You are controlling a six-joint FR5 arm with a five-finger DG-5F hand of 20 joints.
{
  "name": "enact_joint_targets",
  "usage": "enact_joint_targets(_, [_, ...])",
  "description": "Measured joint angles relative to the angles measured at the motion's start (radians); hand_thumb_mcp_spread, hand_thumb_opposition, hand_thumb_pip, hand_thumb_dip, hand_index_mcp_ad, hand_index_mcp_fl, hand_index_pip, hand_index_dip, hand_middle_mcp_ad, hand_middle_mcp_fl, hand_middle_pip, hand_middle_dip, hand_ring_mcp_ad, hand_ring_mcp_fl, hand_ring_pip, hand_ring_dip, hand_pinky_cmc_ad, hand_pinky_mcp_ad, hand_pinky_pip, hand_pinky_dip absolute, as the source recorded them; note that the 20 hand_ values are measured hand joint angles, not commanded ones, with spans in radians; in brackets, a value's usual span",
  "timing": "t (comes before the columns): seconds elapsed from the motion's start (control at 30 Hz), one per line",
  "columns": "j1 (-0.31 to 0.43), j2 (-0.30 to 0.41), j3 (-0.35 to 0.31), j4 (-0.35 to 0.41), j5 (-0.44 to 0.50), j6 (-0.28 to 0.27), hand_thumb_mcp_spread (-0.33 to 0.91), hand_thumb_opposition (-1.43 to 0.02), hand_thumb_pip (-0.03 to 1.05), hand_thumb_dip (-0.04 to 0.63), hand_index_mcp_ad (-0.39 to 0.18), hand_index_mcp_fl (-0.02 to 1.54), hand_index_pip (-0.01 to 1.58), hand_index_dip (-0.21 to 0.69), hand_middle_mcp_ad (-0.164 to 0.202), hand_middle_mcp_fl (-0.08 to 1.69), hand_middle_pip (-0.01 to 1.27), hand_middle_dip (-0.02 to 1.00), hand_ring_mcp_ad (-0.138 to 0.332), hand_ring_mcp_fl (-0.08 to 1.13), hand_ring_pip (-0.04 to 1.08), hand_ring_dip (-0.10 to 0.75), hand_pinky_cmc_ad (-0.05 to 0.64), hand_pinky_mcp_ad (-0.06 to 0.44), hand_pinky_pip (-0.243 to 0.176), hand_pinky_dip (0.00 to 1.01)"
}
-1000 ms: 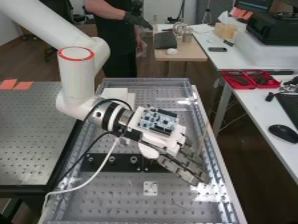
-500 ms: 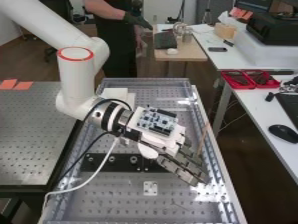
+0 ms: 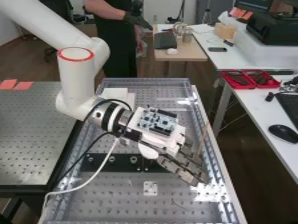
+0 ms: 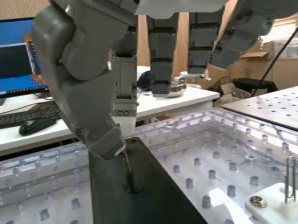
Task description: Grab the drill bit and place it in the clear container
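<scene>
Hanging over bench (image 3: 120, 197), hand (image 3: 186, 170): fingers bent, apart. Bit (image 4: 126, 161) upright at thumb tip, above dark plate (image 4: 156, 200); you can't tell if gripped. Perforated surface glares in patches. Beside it, white desk (image 3: 249, 102) holds mouse (image 3: 284, 133), then red trays (image 3: 247, 87); farther back, wooden table (image 3: 191, 55).

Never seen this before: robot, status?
Robot hand above dark plate, grip unclear. Thin rod, possibly the bit, beneath it. Possible snag: pinned white block nearby.
</scene>
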Motion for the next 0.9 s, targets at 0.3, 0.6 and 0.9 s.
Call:
enact_joint_targets(0.3, [0.0,-0.004,0.004,-0.003,0.007,-0.002,0.55,-0.91,0.53,0.302,-0.099,0.52,1.09,0.346,0.075,0.37,0.13,0.23,0.178,0.14,0.11,0.037,0.342,0.157,-0.045,0.15])
enact_joint_targets(0.6, [-0.002,-0.011,0.014,-0.005,-0.003,-0.005,0.57,-0.92,0.53,0.302,-0.099,0.59,1.17,0.354,0.077,0.37,0.13,0.23,0.178,0.14,0.11,0.037,0.342,0.157,-0.045,0.15])
enact_joint_targets(0.9, [-0.004,-0.014,0.019,-0.01,0.0,-0.005,0.57,-0.92,0.53,0.302,-0.099,0.58,1.16,0.351,0.077,0.37,0.13,0.23,0.178,0.14,0.11,0.037,0.342,0.157,-0.045,0.15])
